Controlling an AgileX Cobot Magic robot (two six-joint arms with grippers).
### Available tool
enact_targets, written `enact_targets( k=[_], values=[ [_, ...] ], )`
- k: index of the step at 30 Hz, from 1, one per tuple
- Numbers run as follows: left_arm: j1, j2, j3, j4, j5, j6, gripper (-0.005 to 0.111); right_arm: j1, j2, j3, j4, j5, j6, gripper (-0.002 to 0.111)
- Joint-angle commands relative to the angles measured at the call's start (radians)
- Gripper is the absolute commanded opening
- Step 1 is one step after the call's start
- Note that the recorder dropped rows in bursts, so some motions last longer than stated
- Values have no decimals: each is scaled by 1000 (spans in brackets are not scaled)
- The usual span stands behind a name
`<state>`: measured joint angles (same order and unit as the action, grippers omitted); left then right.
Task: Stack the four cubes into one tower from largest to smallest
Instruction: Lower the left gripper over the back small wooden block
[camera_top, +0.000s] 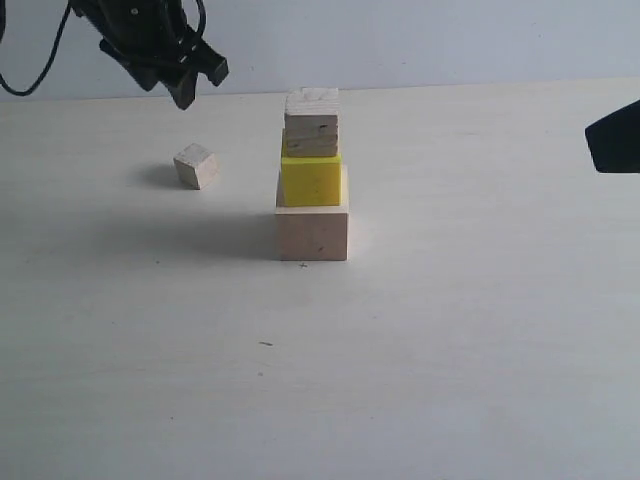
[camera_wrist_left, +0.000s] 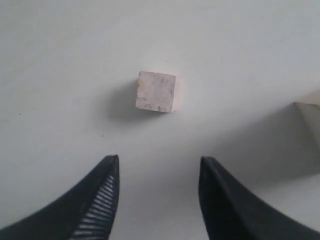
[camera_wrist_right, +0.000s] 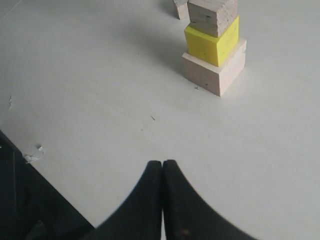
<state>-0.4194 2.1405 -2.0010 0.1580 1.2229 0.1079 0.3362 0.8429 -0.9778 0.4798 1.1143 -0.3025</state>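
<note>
1. Nearest the exterior camera is a bare stretch of the pale tabletop (camera_top: 330, 410), marked only by a small dark speck (camera_top: 265, 343).
2. Behind that stands the large pale pinkish wooden cube (camera_top: 312, 232), flat on the table and near the middle of the view. It forms the base of the tower.
3. The bright yellow cube (camera_top: 311, 180) rests on top of it. A narrow strip of the base's upper face is left bare on the right.
4. The grained light-wood cube (camera_top: 311, 122) sits on the yellow one, making the tower three cubes high. In the right wrist view it looks turned a little out of line with the yellow cube.
5. The tiny pale wooden cube (camera_top: 196, 166) lies by itself on the table. It is to the left of the tower and a little farther back, well apart from it and touching nothing else.
6. The left gripper (camera_top: 200, 85) hangs in the air above and behind the tiny cube, at the upper left of the exterior view. Its claw stands apart with nothing between the fingers. In the left wrist view the tiny cube lies on the table beyond the spread tips, clear of both.
7. The right gripper (camera_wrist_right: 162, 163) is off to the right, well away from the tower. Its two fingers are pressed together tip to tip and hold nothing. In the exterior view only a dark piece of it shows, at the right edge.
</note>
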Motion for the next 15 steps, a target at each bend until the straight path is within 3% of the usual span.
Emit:
enact_targets(
  k=[1,15],
  values=[
    [39,65,5,14,-2,14,62,1,9,3,12,-5,-5,0],
    [49,152,-3,4,-82,46,65,1,22,5,13,-18,-5,0]
  ],
)
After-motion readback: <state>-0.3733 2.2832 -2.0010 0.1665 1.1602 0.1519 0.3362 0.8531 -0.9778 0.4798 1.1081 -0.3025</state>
